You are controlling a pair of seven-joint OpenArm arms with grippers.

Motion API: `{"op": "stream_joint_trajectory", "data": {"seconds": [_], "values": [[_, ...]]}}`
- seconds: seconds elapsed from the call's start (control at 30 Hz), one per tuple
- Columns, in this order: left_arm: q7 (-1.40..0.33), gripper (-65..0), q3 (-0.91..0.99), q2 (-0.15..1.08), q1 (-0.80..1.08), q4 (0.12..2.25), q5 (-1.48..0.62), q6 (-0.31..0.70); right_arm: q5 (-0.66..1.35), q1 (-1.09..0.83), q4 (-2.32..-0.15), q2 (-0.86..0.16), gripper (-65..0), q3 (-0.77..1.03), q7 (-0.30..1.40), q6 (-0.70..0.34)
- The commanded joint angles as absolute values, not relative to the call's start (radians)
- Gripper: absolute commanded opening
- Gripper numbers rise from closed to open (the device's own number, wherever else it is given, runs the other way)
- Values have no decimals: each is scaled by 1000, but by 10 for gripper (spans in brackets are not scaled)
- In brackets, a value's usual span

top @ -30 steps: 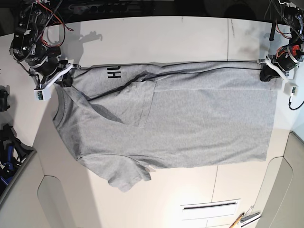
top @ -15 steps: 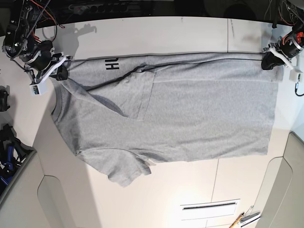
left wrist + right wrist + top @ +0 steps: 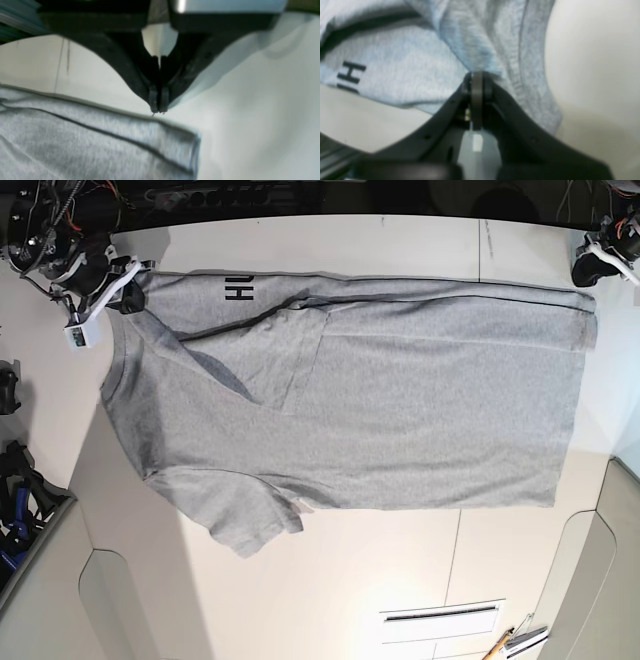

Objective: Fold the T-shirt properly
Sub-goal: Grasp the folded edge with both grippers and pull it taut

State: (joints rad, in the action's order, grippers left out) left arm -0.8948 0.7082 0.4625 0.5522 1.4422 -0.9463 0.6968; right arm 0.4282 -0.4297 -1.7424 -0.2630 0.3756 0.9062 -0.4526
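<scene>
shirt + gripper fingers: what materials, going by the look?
T-shirt: looks like soft knit jersey, probably cotton or a blend. Signs: heathered grey fleck, matte, limp creases, ribbed collar. Black letters seem printed on.
Right gripper fingers: matte black, smooth, likely moulded or printed plastic. Left gripper looks alike; blur leaves the finish open.

I can read only black block letters "HU" printed on the grey T-shirt [image 3: 400, 400], near its top edge by the collar.

T-shirt [image 3: 400, 400] covers mid-table [image 3: 330, 600] — near side bare
</scene>
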Motion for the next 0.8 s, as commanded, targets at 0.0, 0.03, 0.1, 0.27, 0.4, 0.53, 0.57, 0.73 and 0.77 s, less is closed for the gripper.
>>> {"op": "stream_joint_trajectory", "data": {"seconds": [0.0, 0.03, 0.1, 0.27, 0.4, 0.53, 0.57, 0.73, 0.77], "values": [[-901, -650, 721, 480, 557, 1455, -962, 698, 411, -445, -1763, -271, -650, 379, 941, -453], [-902, -650, 728, 479, 557, 1461, -986, 698, 411, -448, -1777, -271, -650, 379, 942, -453], [-889, -650, 734, 479, 554, 1488, -1014, 698, 410, -450, -1796, -271, -650, 380, 944, -453], [-879, -650, 733, 479, 487, 1560, -982, 698, 409, -443, -1804, -271, -650, 379, 942, -453], [-879, -650, 705, 480, 420, 1565, -895, 698, 408, -443, -1804, -271, -650, 379, 939, -453], [-877, -650, 605, 480, 397, 1565, -840, 698, 408, -443, -1804, -271, -650, 379, 939, -453], [-866, -650, 576, 480, 397, 1565, -814, 698, 408, -443, -1804, -271, -650, 379, 939, -453], [-738, -650, 480, 480, 397, 1549, -628, 698, 408, -444, -1804, -271, -650, 379, 939, -453], [-722, -650, 477, 480, 397, 1549, -606, 698, 408, -443, -1804, -271, -650, 379, 939, -453]]}}
